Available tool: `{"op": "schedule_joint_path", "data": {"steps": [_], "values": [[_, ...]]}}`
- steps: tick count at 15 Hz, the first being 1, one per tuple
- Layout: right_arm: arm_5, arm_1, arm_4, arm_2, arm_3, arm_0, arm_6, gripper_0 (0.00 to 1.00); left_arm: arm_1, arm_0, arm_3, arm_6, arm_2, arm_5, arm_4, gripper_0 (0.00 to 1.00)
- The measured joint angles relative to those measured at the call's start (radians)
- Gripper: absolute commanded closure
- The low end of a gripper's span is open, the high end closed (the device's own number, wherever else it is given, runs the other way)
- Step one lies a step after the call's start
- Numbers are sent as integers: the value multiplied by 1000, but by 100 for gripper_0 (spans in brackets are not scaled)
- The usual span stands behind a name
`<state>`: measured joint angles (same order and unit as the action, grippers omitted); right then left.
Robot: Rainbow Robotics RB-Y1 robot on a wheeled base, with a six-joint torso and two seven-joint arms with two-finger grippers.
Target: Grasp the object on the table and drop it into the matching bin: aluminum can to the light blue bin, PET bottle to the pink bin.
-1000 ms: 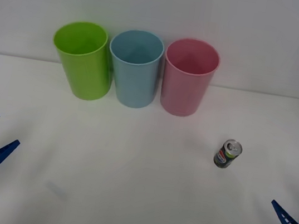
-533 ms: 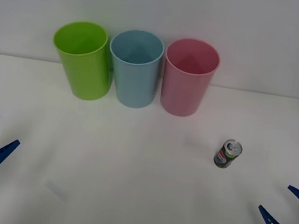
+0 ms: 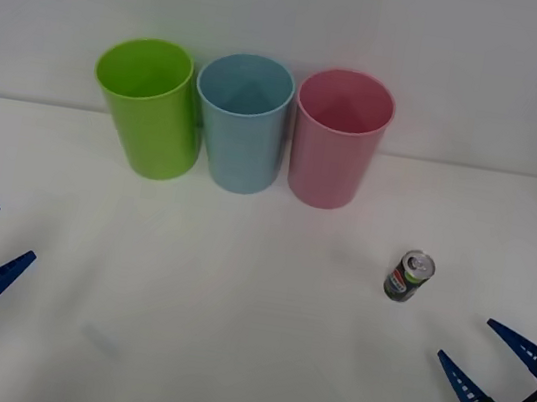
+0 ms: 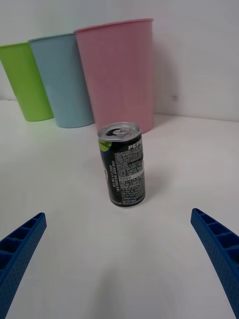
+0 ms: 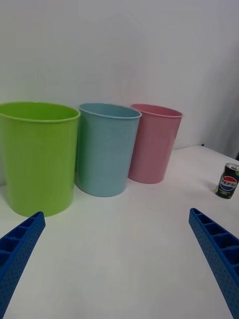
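The right tool (image 3: 488, 369) has crept nearer the upright aluminum can (image 3: 409, 276), spread wide, holding nothing; bins look empty.

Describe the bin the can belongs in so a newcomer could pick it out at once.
At the far edge of the white table, against the wall, three tall round bins stand in a row. The light blue bin is the middle one. The lime green bin stands on its left and the pink bin on its right, nearest the aluminum can; only colour tells them apart.
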<state>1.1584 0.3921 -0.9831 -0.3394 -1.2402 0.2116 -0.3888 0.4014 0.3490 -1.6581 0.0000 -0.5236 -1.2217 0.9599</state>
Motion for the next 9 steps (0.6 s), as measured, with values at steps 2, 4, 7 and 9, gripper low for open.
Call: {"op": "schedule_joint_path", "data": {"steps": [2,4,7,9], "values": [[-43,-9,0,27,1,-15,-20,0,0,0,0,0,0,0,0,0],[-71,-24,-1,37,2,-32,-72,0,0,0,0,0,0,0,0,0],[-103,-39,-2,57,43,-69,-93,0,0,0,0,0,0,0,0,0],[-105,-49,-15,60,82,-103,-97,0,0,0,0,0,0,0,0,0]]}}
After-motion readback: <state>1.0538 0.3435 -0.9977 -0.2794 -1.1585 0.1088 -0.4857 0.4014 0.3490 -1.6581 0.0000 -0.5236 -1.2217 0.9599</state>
